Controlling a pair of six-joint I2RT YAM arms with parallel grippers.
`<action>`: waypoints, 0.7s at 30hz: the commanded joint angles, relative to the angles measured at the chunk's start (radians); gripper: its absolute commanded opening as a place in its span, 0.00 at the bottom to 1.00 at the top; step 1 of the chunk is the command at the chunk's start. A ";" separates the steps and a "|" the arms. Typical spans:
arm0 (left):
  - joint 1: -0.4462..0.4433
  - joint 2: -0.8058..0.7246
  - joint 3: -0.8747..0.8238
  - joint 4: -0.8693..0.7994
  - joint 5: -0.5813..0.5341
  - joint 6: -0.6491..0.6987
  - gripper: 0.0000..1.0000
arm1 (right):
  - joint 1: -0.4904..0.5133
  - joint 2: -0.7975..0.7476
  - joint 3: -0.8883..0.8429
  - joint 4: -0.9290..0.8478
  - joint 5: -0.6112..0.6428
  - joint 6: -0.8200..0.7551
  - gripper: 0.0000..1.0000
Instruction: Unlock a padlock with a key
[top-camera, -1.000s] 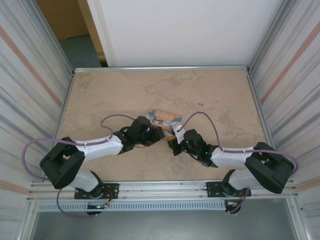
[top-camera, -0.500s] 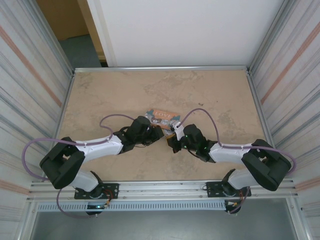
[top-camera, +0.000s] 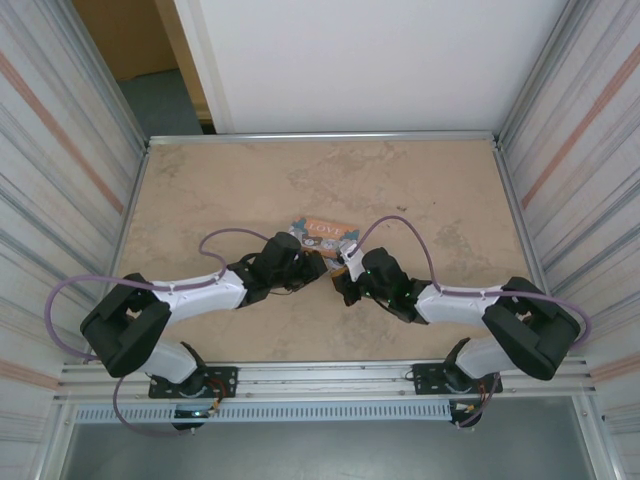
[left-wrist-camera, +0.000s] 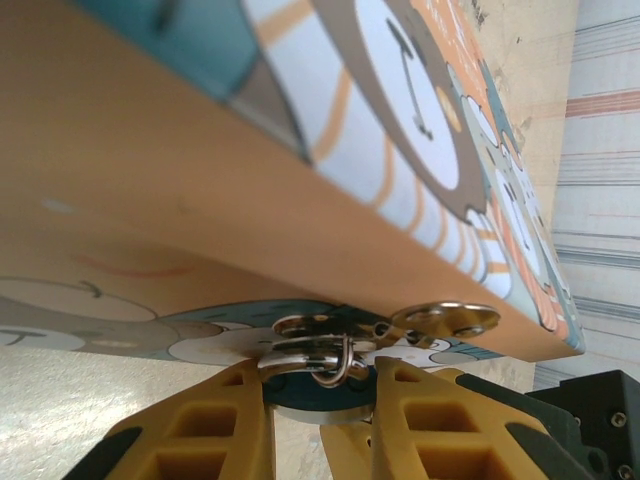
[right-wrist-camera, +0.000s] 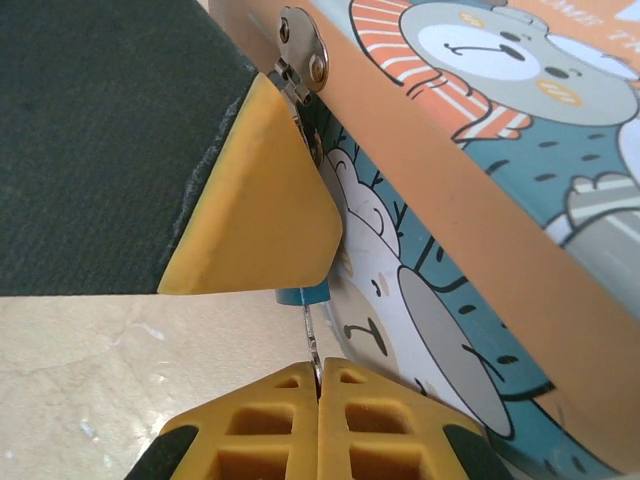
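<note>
Because the padlock (right-wrist-camera: 303, 294) hangs from the hasp (right-wrist-camera: 300, 45) on the tin's (right-wrist-camera: 480, 230) side wall, near the middle of the table (top-camera: 250, 190), it would likely swing under a push. The left gripper (left-wrist-camera: 320, 388) therefore clamps its blue body between both fingers, judged a steadying hold. The key (right-wrist-camera: 312, 345) points at a slant towards the padlock. Its head is pinched in the right gripper (right-wrist-camera: 319, 375), jaws together on it, and its blade reaches the padlock's underside. Insertion appears to be the step in hand.

- **Right wrist view:** at lower centre, the key lines up with the blue body, one left finger (right-wrist-camera: 260, 200) above it. Depth of entry cannot be told.
- **Left wrist view:** at lower centre, the silvery shackle threads the hasp.
- **Top view:** both grippers meet just below the tin, arms converging from lower left and lower right.
</note>
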 joint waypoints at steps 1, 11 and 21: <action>-0.039 -0.009 0.031 0.046 0.139 -0.019 0.16 | 0.036 -0.050 0.097 0.201 0.001 -0.096 0.00; -0.039 0.000 0.031 0.063 0.145 -0.031 0.16 | -0.024 -0.061 0.104 0.183 -0.172 -0.009 0.00; -0.051 0.032 0.050 0.061 0.153 -0.022 0.16 | -0.002 -0.058 0.133 0.191 -0.193 -0.004 0.00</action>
